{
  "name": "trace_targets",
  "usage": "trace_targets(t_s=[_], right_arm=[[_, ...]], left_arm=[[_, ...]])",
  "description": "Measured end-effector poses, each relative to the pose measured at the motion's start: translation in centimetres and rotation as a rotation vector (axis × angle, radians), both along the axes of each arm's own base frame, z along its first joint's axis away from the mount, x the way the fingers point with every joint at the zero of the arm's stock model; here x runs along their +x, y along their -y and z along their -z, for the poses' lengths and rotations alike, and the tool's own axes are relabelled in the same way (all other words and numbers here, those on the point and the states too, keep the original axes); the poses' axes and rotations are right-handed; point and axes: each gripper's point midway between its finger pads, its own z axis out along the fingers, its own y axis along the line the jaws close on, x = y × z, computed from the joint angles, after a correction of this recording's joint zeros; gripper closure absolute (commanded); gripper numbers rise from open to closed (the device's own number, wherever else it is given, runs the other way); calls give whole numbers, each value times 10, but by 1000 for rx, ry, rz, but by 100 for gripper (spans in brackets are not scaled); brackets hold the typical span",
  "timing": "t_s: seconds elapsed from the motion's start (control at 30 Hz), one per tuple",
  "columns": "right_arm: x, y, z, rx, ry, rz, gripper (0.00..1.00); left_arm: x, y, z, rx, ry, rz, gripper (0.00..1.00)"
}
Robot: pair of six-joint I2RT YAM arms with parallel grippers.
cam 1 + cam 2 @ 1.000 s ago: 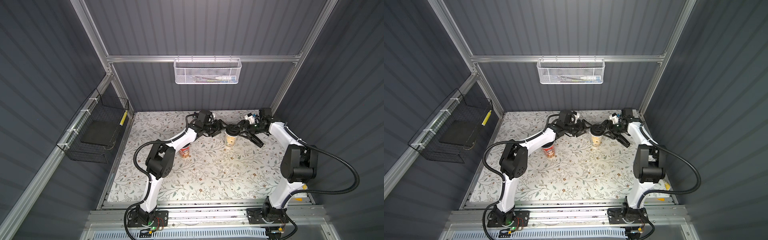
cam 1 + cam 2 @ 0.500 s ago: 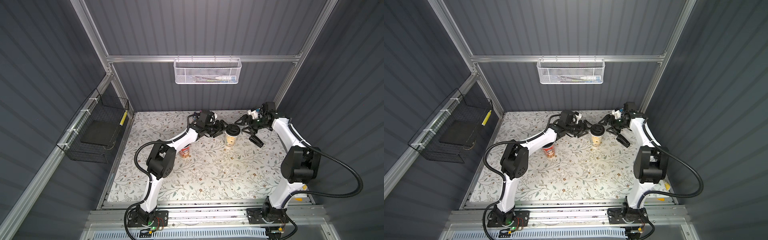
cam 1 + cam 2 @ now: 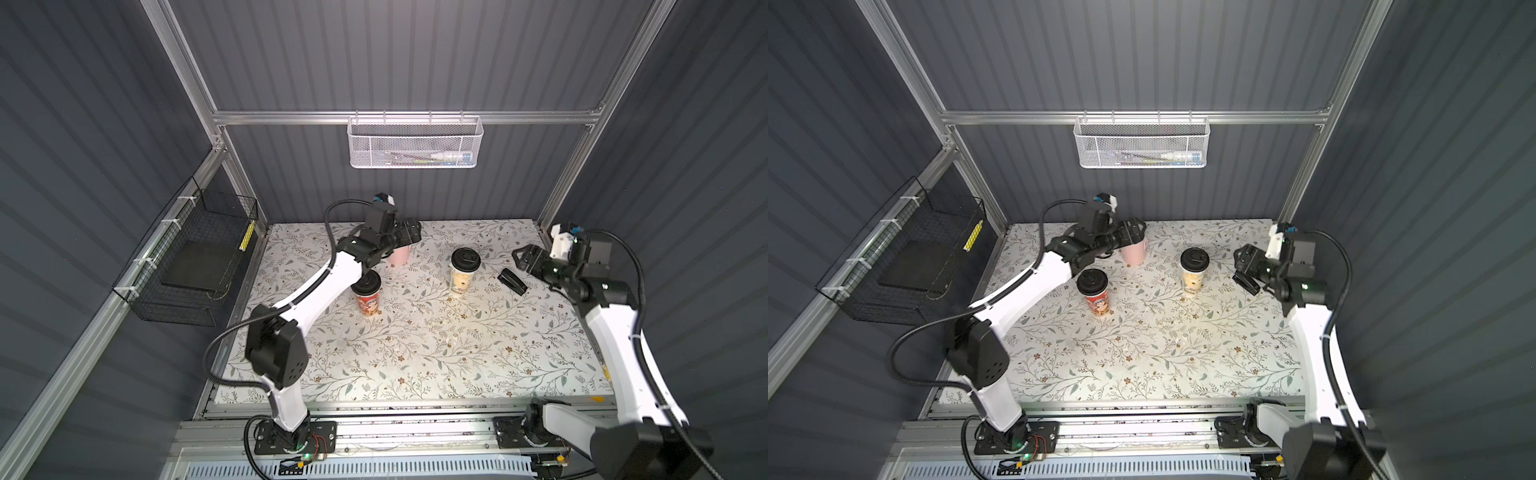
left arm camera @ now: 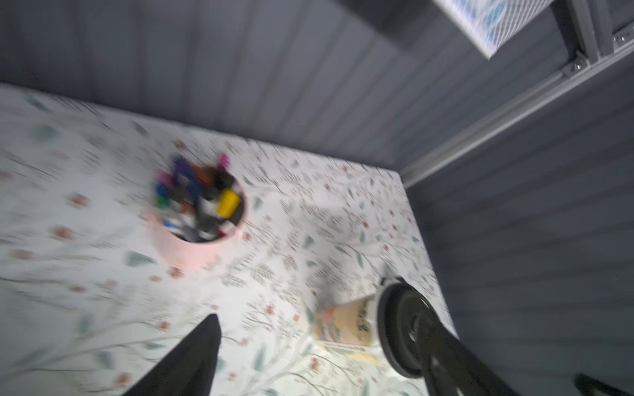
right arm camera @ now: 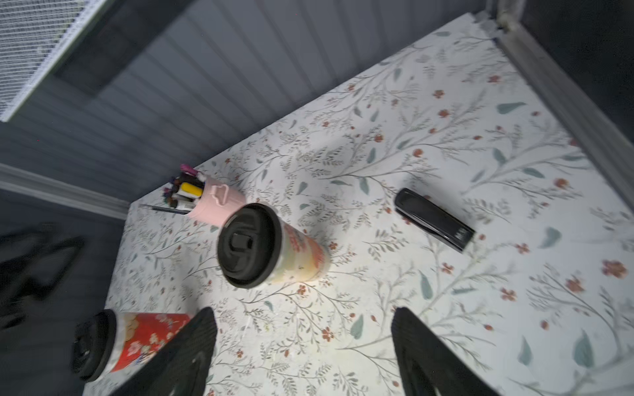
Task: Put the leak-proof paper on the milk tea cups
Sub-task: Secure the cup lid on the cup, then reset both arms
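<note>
Floral tabletop [image 3: 415, 353], dark slatted walls. Left-centre: red-orange cup [image 3: 369, 301], upright, black lid on. Farther right: cream cup [image 3: 462, 279], also lidded. Beyond the black stapler [image 3: 512, 281], right gripper [image 5: 302, 312] spread, empty. Far: left gripper [image 3: 411, 235] spread, empty, over pink pen holder [image 3: 400, 255].

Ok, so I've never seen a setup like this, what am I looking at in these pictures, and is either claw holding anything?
These are two white robot arms fixed at the front edge of a floral table inside a grey booth. Two pictures look down from overhead; the other two come from a camera on each arm's wrist. On the table are a red cup and a cream cup, both with black lids, plus a pink pen holder full of markers and a black stapler-like object. The left gripper and right gripper are both open and hold nothing. No thin film sheet shows.
</note>
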Motion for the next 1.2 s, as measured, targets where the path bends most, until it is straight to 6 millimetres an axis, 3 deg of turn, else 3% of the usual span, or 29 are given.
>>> trace_targets(t_s=[0.07,0.13,0.2,0.4,0.5,0.63,0.8,0.93,1.03,1.2], right_arm=[[-9,12,20,-50,2,62,18],[-13,24,43,-100,-8,112,16],[-14,32,69,-144,-20,139,17],[-13,41,137,-238,-75,126,16],[-3,44,152,-273,-66,120,16],[10,47,163,-326,-3,109,16],[18,45,172,-367,76,80,16],[32,38,161,-360,193,47,11],[36,33,178,-356,191,17,3],[39,29,172,-352,234,0,1]], left_arm=[[-2,-41,-15,81,80,-109,1],[-3,-78,-10,173,118,-209,0],[-4,-116,17,292,100,-304,0],[-19,-221,129,572,-109,-492,0],[-34,-259,165,645,-171,-544,0],[-50,-284,199,672,-216,-565,0],[-56,-299,227,643,-211,-563,0],[-56,-295,251,624,-181,-524,0],[-54,-287,267,635,-167,-457,0],[-44,-278,259,617,-27,-401,0]])
